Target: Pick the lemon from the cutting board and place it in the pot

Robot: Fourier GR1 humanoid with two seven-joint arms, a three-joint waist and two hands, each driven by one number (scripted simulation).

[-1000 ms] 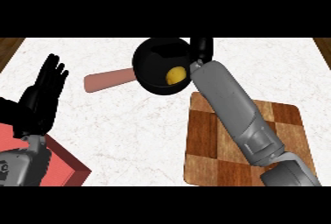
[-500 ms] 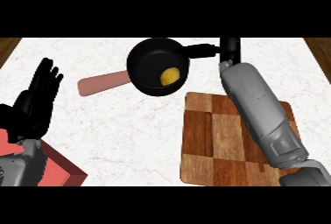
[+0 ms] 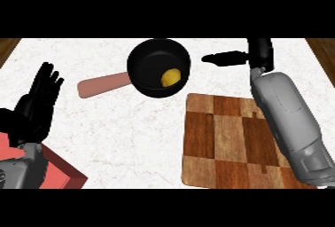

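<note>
The yellow lemon (image 3: 171, 77) lies inside the black pot (image 3: 149, 53), toward its lower right side. The pot has a reddish-brown handle (image 3: 101, 85) pointing left. My right hand (image 3: 252, 54) is to the right of the pot near the counter's far edge, apart from it, fingers straight and holding nothing. The wooden cutting board (image 3: 226, 142) lies below the pot at the right with nothing on it; my right forearm crosses its right side. My left hand (image 3: 39, 99) rests open at the left edge, fingers up.
A red box-like object (image 3: 56, 173) sits at the lower left beside my left forearm. The white marble counter (image 3: 131, 133) spreads between the left hand and the board. Dark wooden edges show at the top corners.
My right hand has drawn away from the pot to the right, leaving the lemon in it. The view has barely shifted, so the pot and board sit only slightly further left.
</note>
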